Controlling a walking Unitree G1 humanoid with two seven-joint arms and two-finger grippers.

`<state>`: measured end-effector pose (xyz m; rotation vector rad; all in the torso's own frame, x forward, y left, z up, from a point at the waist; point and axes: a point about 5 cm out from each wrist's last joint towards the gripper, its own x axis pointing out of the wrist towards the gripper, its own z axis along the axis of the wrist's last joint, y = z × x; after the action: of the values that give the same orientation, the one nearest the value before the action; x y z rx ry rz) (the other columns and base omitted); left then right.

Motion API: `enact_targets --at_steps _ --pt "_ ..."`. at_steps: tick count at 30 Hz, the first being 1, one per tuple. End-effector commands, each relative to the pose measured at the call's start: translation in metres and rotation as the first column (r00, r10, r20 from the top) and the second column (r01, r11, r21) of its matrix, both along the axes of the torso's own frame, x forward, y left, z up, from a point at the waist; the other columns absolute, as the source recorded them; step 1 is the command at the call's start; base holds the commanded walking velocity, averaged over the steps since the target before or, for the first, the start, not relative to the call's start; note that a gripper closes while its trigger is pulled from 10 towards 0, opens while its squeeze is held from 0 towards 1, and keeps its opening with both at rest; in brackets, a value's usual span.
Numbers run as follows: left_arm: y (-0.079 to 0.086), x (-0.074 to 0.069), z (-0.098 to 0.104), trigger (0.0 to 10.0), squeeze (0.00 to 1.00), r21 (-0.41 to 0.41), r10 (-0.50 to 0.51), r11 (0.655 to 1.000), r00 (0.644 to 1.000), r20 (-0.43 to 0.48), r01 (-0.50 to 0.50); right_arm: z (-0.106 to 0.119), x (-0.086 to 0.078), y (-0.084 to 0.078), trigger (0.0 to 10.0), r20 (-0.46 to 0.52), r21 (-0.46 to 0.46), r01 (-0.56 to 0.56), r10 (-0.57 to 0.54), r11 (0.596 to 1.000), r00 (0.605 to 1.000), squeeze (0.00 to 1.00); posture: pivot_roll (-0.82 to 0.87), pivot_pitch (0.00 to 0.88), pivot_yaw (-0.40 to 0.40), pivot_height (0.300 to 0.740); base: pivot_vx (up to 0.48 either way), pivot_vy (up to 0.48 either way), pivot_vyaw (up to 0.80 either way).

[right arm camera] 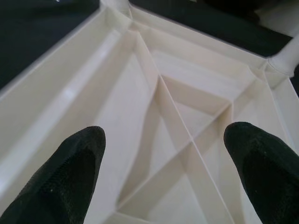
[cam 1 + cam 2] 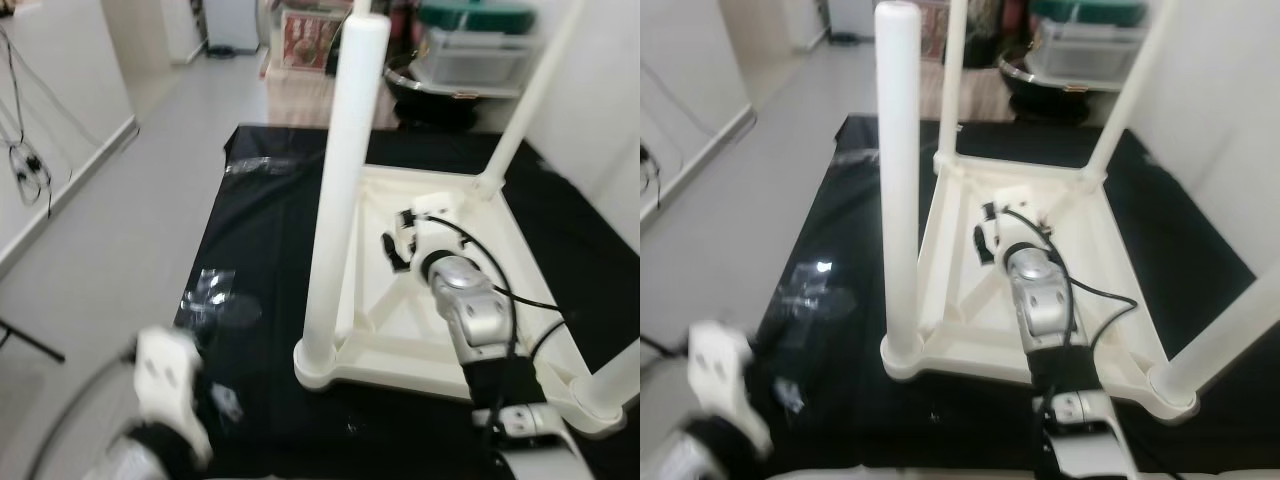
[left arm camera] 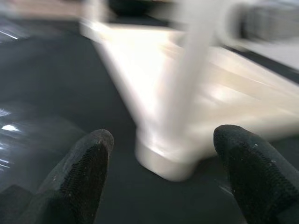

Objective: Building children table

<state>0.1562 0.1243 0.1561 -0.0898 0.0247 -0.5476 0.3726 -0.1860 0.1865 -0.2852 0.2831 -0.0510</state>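
- A black sheet [image 2: 270, 230] covers the worktop across the middle of the frame; grey floor [image 2: 130, 230] runs along the left side.
- The white table [image 2: 420, 340] lies upside down on the sheet, centre to right, its ribbed underside facing up.
- Legs stand upright at its corners; the nearest leg [image 2: 345, 190] rises in the centre of the frame.
- Storage bins [image 2: 470, 50] sit at the upper right, beyond the sheet.
- The right gripper [image 1: 163, 172] hovers over the table's underside, fingers spread apart and grasping nothing.
- The left gripper [image 3: 159, 182], blurred at the lower left, is released, fingers apart facing the near leg's base.
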Motion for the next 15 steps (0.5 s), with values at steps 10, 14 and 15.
enact_targets --at_steps 10,14,15 --pt "-0.002 -0.010 0.007 10.0 0.00 0.001 0.002 1.000 1.000 0.024 -0.002 0.006 0.008 -0.068 10.0 -0.175 -0.064 0.102 -0.112 0.993 0.978 0.00 0.07 0.179 -0.093 0.740 0.000 0.000 0.00" --pt "-0.002 -0.011 0.009 10.0 0.00 -0.001 0.000 1.000 1.000 0.026 0.000 0.015 0.009 -0.086 10.0 -0.146 0.002 0.184 -0.182 0.983 0.973 0.00 0.07 0.197 -0.094 0.740 0.000 0.000 0.00" --pt "-0.002 -0.011 0.009 10.0 0.00 -0.001 0.000 1.000 1.000 0.026 0.000 0.015 0.009 -0.086 10.0 -0.146 0.002 0.184 -0.182 0.983 0.973 0.00 0.07 0.197 -0.094 0.740 0.000 0.000 0.00"
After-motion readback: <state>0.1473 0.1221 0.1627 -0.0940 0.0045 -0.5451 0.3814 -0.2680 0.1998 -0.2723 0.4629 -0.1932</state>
